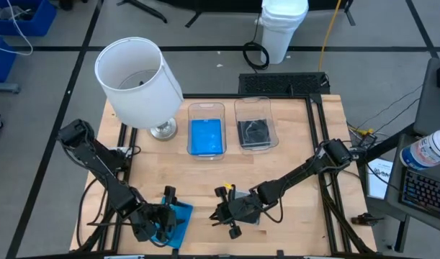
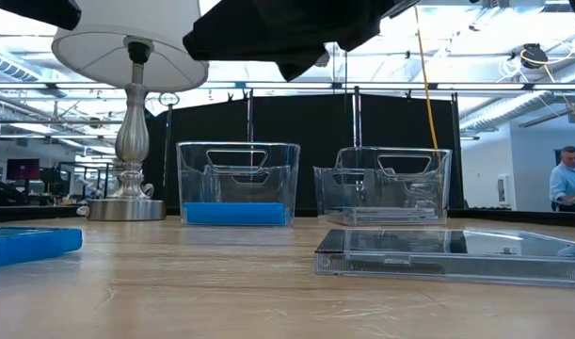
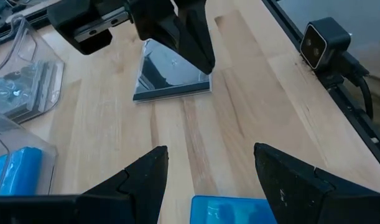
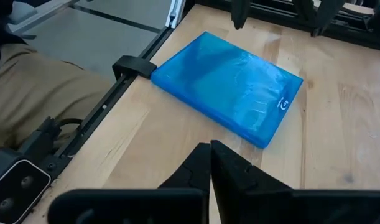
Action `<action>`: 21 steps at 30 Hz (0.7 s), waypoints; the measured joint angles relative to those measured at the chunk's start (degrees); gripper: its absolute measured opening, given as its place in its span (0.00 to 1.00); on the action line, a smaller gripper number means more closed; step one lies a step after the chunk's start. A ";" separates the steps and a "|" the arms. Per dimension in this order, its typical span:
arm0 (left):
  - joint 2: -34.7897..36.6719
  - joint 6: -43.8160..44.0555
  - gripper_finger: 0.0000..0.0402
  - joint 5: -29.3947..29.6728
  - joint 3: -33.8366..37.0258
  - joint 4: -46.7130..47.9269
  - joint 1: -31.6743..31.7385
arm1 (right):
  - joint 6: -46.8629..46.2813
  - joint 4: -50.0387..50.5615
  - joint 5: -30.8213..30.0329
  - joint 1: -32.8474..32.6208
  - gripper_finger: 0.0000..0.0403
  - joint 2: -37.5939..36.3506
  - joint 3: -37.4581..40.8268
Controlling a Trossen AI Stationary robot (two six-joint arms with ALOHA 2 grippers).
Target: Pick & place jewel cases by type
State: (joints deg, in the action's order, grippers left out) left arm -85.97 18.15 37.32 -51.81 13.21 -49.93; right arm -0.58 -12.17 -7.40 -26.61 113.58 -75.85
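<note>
A bright blue jewel case (image 4: 230, 87) lies flat on the table near its near edge, left of the middle (image 1: 180, 216). My left gripper (image 3: 208, 168) hovers over it, open, with the case's edge (image 3: 233, 210) showing between the fingers. A clear jewel case with a dark inside (image 3: 171, 71) lies flat on the table to the right (image 2: 447, 254). My right gripper (image 4: 211, 155) is shut and hangs above this case (image 1: 221, 213), pointing toward the blue one. In the low view both dark grippers sit high, clear of the cases.
Two clear bins stand at the table's far middle: the left one (image 1: 206, 129) holds blue cases, the right one (image 1: 255, 126) dark ones. A white-shaded lamp (image 1: 139, 75) stands far left. A black frame rail (image 4: 130, 65) runs along the table edge. A person (image 2: 569, 184) is in the room beyond.
</note>
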 joint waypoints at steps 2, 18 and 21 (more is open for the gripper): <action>0.00 0.65 0.60 0.02 0.00 -0.03 0.02 | 0.09 -0.03 0.01 0.00 0.01 0.00 0.00; 0.02 7.09 0.60 -5.45 2.16 -6.63 1.20 | -8.21 -40.27 -0.07 1.42 0.01 -0.07 15.41; 0.02 10.47 0.60 -5.72 2.16 -5.70 0.28 | -9.42 -43.39 -1.32 1.44 0.01 -0.07 17.11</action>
State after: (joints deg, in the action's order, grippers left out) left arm -85.95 28.62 31.60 -49.65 7.51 -49.65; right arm -10.00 -55.56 -8.72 -25.17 113.51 -58.75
